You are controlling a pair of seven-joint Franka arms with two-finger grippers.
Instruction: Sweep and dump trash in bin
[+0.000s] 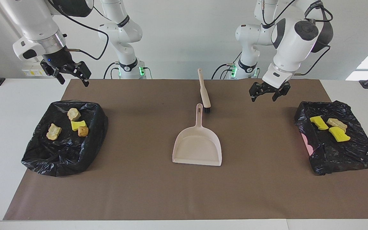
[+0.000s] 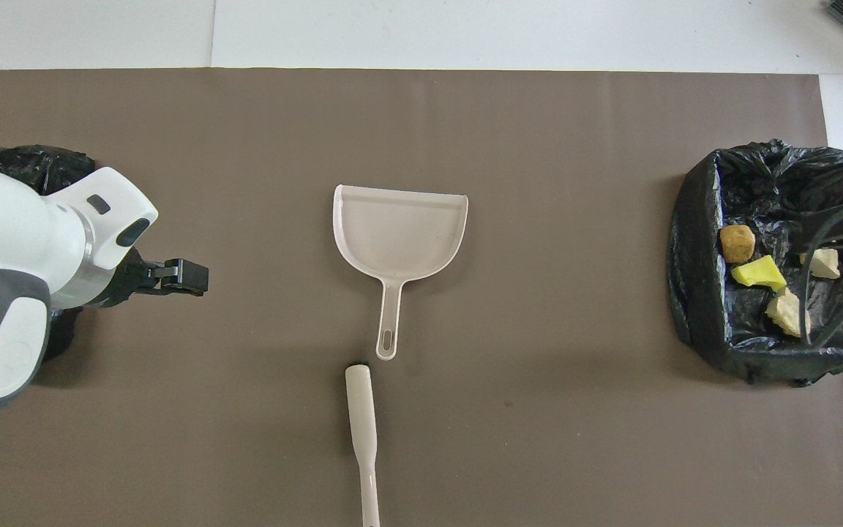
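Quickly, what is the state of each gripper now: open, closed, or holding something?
Left gripper: open, holding nothing, up over the mat near the bin at its own end.
Right gripper: open, holding nothing, up over the mat's edge.

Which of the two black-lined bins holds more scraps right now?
The bin at the right arm's end of the table holds four scraps: three tan chunks and one yellow piece. The bin at the left arm's end holds only three: two yellow, one tan.
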